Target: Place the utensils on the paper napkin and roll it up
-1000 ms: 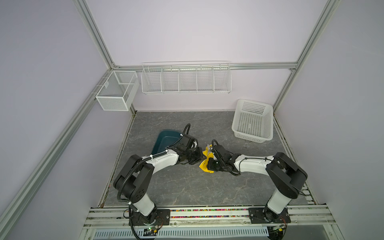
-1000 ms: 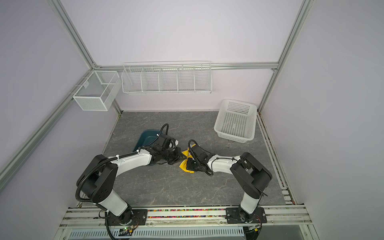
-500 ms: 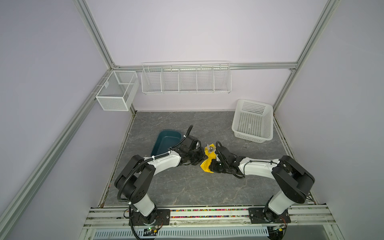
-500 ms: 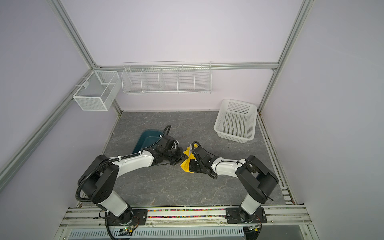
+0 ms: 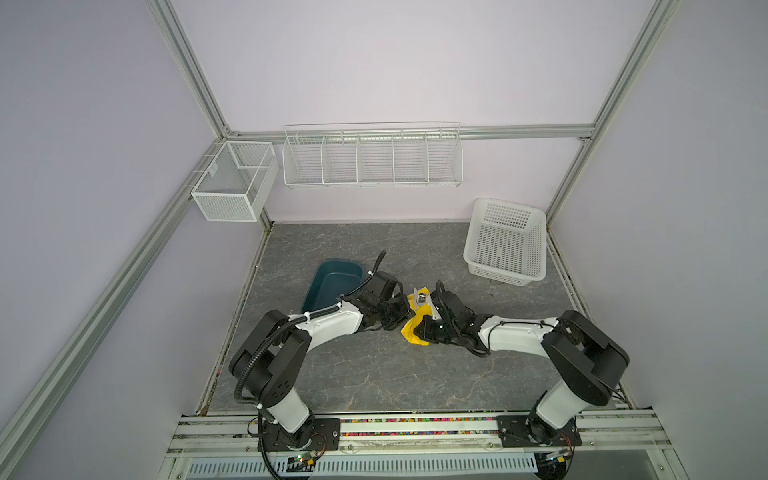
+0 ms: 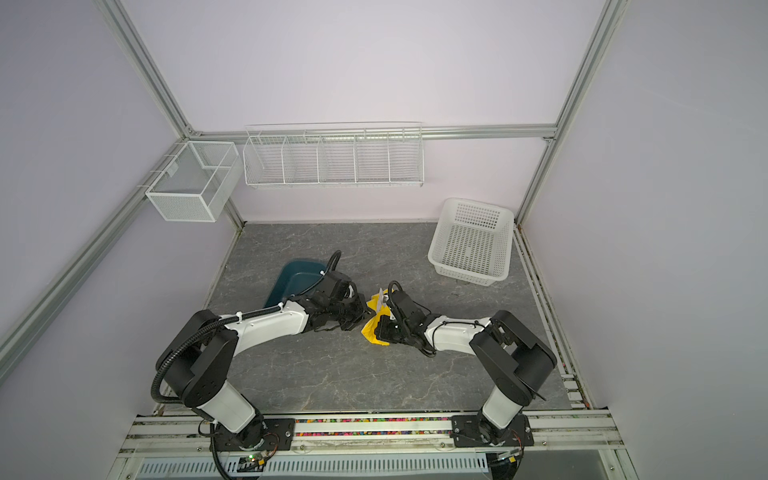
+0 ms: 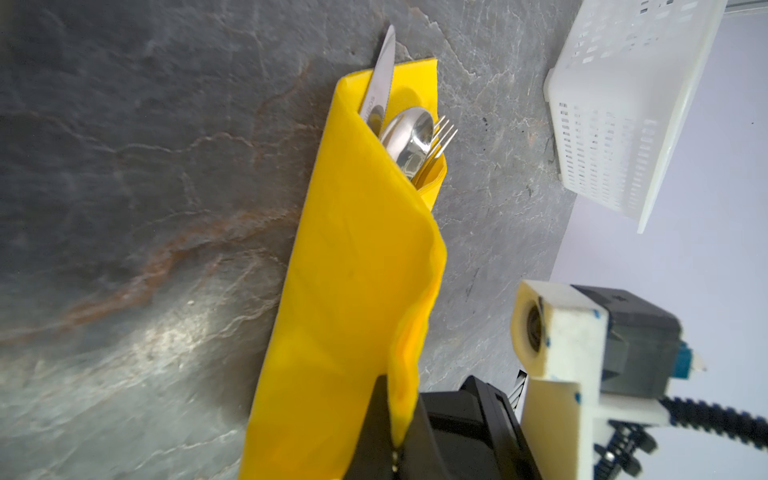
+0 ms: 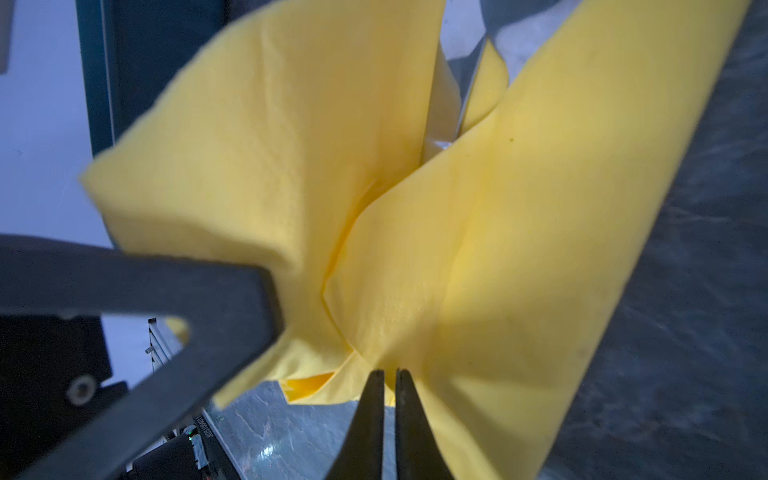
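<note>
The yellow paper napkin lies folded lengthwise over the utensils on the grey table. A knife, a spoon and a fork stick out of its far end. My left gripper is shut on the napkin's raised long edge near the handle end. My right gripper is shut on a fold of the paper napkin from the opposite side. In both top views the two grippers meet over the napkin at mid-table, hiding most of it.
A teal tub sits just behind my left arm. A white slotted basket stands at the back right. Two white wire racks hang on the walls. My right arm's wrist camera is close beside my left gripper.
My right arm has stretched lower and its gripper has shifted slightly right. More yellow napkin and the shiny utensil heads now show between the grippers. Both stay shut.
</note>
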Robot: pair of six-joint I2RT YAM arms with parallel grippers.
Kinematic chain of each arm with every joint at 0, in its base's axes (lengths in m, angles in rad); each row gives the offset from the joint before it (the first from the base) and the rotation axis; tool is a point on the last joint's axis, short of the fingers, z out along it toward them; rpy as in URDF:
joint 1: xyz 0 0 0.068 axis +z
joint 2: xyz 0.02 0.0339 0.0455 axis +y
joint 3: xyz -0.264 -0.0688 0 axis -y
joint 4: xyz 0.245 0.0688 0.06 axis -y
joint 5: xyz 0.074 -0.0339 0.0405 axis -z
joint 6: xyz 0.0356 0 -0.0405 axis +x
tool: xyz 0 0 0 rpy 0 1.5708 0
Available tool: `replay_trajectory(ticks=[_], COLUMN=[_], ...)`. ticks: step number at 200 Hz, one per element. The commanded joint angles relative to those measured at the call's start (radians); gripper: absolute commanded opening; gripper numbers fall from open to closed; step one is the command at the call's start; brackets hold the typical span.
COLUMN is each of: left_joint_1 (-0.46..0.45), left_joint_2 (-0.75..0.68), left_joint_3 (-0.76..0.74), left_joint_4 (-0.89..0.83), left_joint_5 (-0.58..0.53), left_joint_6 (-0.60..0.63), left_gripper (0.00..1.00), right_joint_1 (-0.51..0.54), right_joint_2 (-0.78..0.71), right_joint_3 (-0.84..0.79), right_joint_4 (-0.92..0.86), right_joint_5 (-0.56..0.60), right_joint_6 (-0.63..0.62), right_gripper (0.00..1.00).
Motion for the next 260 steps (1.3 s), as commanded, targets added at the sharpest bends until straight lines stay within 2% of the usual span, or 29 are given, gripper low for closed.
replay_trajectory(ticks=[1,46,141,195,229,260], left_joint_1=[-0.011,-0.040,-0.055,-0.055,-0.054,-0.055], left_joint_2=[0.006,0.060,0.159,0.175,0.179,0.181], left_joint_3=[0.028,0.086,0.139,0.145,0.155,0.167], left_joint_4=[-0.011,-0.036,-0.011,-0.004,0.002,0.001], left_joint_5=[0.009,0.052,0.082,0.089,0.105,0.113], left_joint_6=[0.003,0.059,0.032,0.032,0.028,0.026], left_gripper=[0.05,0.05,0.05,0.05,0.06,0.06], right_joint_1=[-0.013,-0.018,-0.042,-0.049,-0.063,-0.085], right_joint_2=[0.033,0.042,-0.017,-0.153,-0.240,-0.223], right_joint_3=[-0.007,-0.035,-0.057,-0.119,-0.182,-0.190], right_joint_4=[-0.022,0.009,0.053,-0.002,-0.046,-0.024], right_joint_5=[-0.001,-0.021,-0.056,0.034,0.149,0.111], right_joint_6=[-0.003,0.004,0.001,0.018,0.096,0.090], right_gripper=[0.11,0.11,0.13,0.18,0.20,0.16])
